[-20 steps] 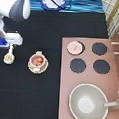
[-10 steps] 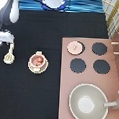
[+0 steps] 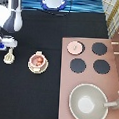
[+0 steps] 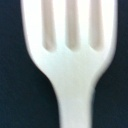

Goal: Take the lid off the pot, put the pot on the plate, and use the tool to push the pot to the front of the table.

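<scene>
Large black table [image 3: 37, 24], filling most of the exterior view. At that view's right, a pinkish-brown stove block [image 3: 115, 68] with four black burners [image 3: 99, 48]. On the stove's bottom part, a big grey-beige sink basin, a tap reaching over it from the view's right edge. At top left, the white robot arm [image 3: 10, 15], reaching down to the tool [image 3: 7, 44] low over the table near the view's left edge.

Near the table's middle left, the cream-yellow plate [image 3: 30, 67], already carrying the pale pink pot [image 3: 38, 60]. Pot open, upright, reddish-orange pieces showing inside. Well apart from the tool, toward the view's right and a little lower.

Off the pot and on the stove: the pale pink lid [image 3: 74, 47], flat over the top-left burner, knob up.

Just below the tool, the cream-white spatula [image 3: 9, 57]. Long axis roughly along the view's top-to-bottom line. Wide slotted head toward the view's bottom, short handle toward the top, ending right at the tool. Well left of plate and pot, with bare black table between.

In the wrist view, the spatula [image 4: 64, 70] seen from close by: three long slots in the head, narrowing into a neck and handle, black table on both sides.

Tool's state, released or clenched on the handle: cannot tell.
</scene>
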You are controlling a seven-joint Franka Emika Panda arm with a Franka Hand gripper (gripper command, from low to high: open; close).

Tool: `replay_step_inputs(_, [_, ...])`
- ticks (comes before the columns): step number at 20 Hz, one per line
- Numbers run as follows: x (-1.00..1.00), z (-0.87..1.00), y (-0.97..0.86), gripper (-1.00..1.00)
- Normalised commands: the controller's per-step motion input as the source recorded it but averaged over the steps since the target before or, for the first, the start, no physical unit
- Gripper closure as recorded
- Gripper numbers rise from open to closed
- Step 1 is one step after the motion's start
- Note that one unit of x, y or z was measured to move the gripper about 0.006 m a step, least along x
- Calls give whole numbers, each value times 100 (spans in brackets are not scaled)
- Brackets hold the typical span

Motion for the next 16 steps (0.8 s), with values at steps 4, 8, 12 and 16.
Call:
replay_step_inputs(4, [-56, -58, 11, -100])
replay_step_inputs(8, [-99, -57, -16, -100])
replay_step_inputs(12, [-84, -11, -10, 100])
replay_step_inputs(16, [-63, 0, -24, 100])
